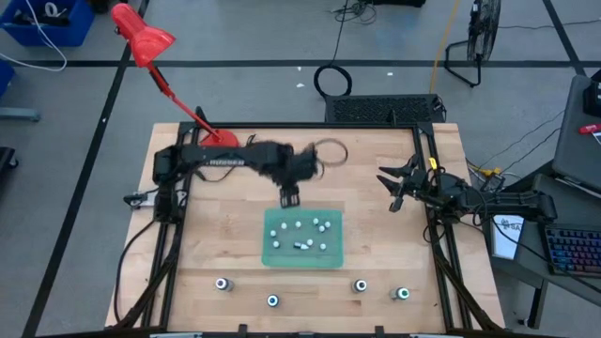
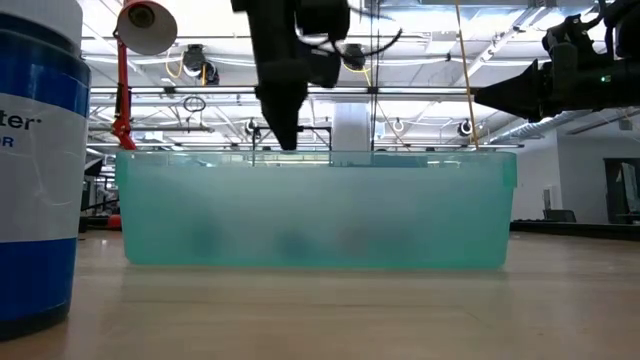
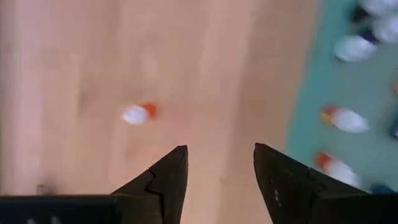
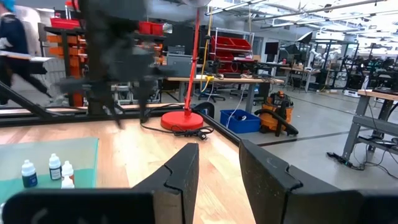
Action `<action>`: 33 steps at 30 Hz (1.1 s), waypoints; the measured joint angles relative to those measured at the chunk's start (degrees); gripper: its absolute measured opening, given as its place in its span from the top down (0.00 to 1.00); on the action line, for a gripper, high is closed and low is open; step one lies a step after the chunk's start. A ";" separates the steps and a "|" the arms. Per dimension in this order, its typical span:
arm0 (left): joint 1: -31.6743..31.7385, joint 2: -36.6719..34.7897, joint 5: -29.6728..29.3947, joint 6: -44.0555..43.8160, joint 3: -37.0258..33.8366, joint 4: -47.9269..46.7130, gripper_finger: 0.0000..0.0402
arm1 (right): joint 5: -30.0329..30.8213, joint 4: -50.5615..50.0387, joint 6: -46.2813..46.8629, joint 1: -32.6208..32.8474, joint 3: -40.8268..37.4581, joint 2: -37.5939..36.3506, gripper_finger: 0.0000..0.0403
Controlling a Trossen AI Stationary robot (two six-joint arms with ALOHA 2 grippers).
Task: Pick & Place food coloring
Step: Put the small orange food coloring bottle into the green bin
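Green tray [image 1: 302,255] of food coloring [image 1: 299,225] under empty left gripper [image 1: 289,198], fingers apart; no legible labels.

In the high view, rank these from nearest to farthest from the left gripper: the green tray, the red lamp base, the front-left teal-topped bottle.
Left gripper, jaws open, hangs just behind the tray.
1. Green tray: right in front of it.
2. Red lamp base: behind, toward the left.
3. Front-left teal-topped bottle: near the table's front edge, left.

Open left gripper [image 3: 217,168] above table [image 3: 93,62], near white-capped bottle [image 3: 138,114].
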 joint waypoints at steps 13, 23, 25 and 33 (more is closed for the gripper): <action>13.03 2.55 1.37 1.61 -0.02 7.01 0.54 | 0.00 0.02 0.00 0.00 0.00 0.02 0.74; 13.30 9.37 2.27 1.96 -0.09 7.27 0.54 | 0.00 0.01 0.00 0.00 0.00 0.02 0.74; 13.27 10.39 3.08 1.98 -0.11 7.47 0.54 | 0.00 0.00 0.00 0.00 -0.01 0.00 0.74; 13.29 12.93 3.96 1.93 -0.11 7.40 0.54 | 0.00 0.02 0.00 0.00 0.00 0.00 0.74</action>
